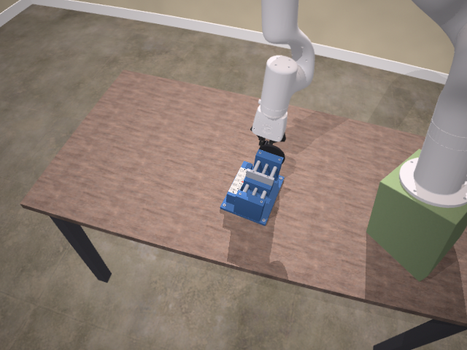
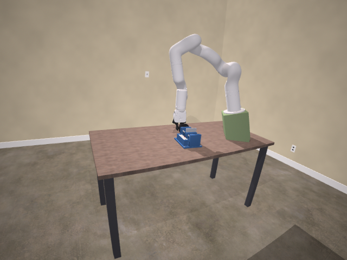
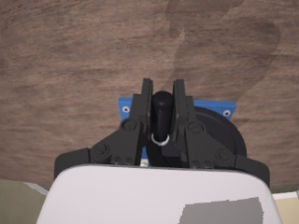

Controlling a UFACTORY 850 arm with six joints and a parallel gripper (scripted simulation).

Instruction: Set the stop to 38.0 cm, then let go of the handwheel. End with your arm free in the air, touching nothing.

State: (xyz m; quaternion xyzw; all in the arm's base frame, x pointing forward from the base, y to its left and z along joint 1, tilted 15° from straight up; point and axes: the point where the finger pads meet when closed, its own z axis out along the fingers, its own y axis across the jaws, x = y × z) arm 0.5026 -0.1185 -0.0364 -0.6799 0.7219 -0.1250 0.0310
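Observation:
A blue stop fixture [image 1: 255,189] stands on the wooden table, with three grey rods, a grey stop bar [image 1: 259,176] across them and a white scale strip [image 1: 238,179] on its left side. The black handwheel [image 1: 276,152] is at the fixture's far end. My gripper [image 1: 267,143] hangs straight down over that end and is shut on the handwheel's black crank handle [image 3: 163,116], which shows between the two fingers in the wrist view. The fixture also shows in the exterior view [image 2: 188,137], with the gripper [image 2: 178,124] at its far end.
The arm's green base block [image 1: 417,219] stands on the table's right side, well apart from the fixture. The table's front edge [image 1: 150,244] runs a short way in front of the fixture.

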